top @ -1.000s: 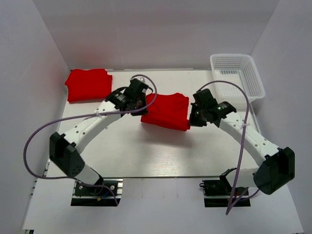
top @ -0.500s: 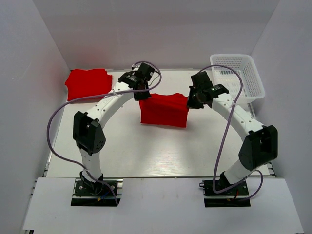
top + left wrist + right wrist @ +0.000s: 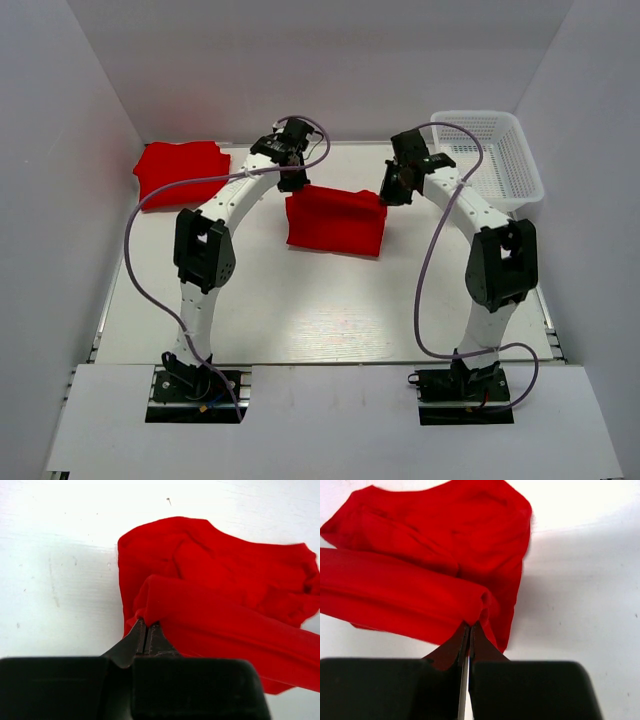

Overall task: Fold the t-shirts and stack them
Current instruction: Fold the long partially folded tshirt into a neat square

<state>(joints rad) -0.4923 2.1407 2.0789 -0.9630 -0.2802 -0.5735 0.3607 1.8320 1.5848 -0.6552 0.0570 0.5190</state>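
2 jaws pinch the t-shirt's upper edge corners.

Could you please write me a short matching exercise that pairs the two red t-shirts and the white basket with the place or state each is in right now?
Things:
1. far-left t-shirt
2. middle t-shirt
3. basket

Places or states:
A. sits at the table's far right corner
B. lies folded, touched by neither arm
C. pinched by the left gripper and the right gripper, one at each end

Pairs: 1-B; 2-C; 3-A
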